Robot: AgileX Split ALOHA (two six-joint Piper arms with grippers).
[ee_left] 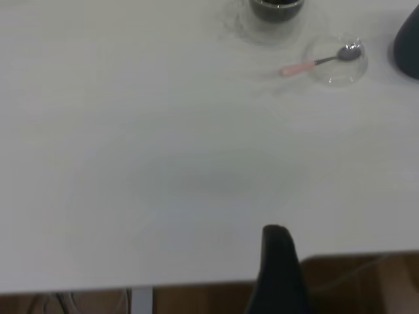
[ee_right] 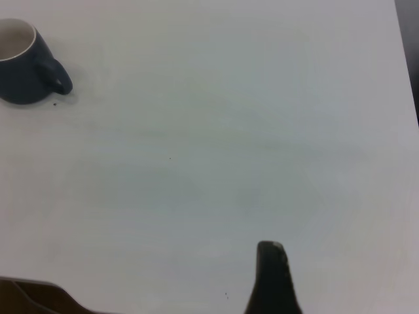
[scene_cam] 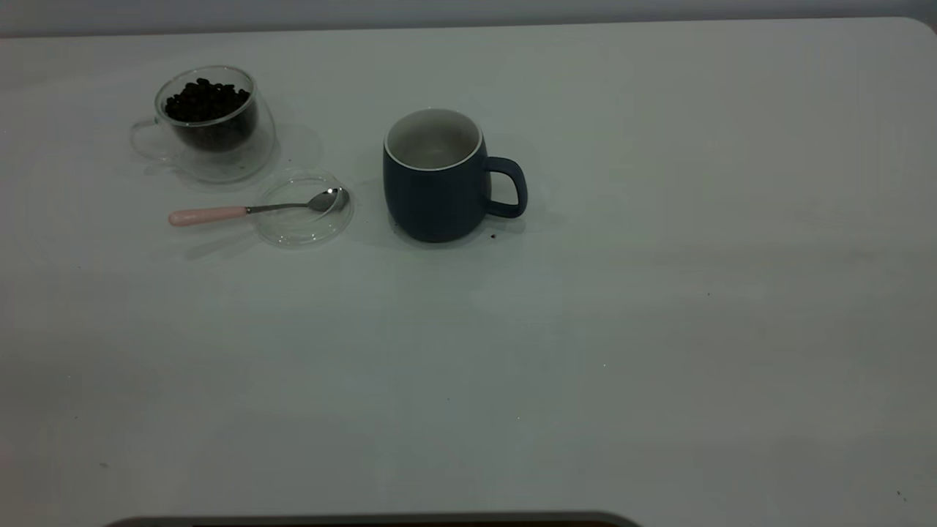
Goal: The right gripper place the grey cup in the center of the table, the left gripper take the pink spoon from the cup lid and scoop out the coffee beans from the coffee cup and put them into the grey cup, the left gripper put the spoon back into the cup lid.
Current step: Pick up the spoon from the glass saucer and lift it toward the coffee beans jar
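The grey cup (scene_cam: 439, 187) stands upright near the middle of the table (scene_cam: 659, 329), handle to the right, and nothing shows in its pale inside. Left of it lies the clear cup lid (scene_cam: 304, 219). The pink spoon (scene_cam: 219, 214) rests with its metal bowl in the lid and its handle sticking out to the left. Behind them is the glass coffee cup (scene_cam: 212, 124), full of dark coffee beans (scene_cam: 205, 101). Neither arm shows in the exterior view. My left gripper (ee_left: 276, 230) hangs open over the near table edge, far from the spoon (ee_left: 314, 63). My right gripper (ee_right: 270, 247) is open, far from the grey cup (ee_right: 23, 65).
A small dark crumb (scene_cam: 493, 236) lies by the mug's base. The table's rounded corner (scene_cam: 919, 25) is at the far right. A dark rim (scene_cam: 366, 521) runs along the near edge. Wide bare tabletop lies in front of and to the right of the cups.
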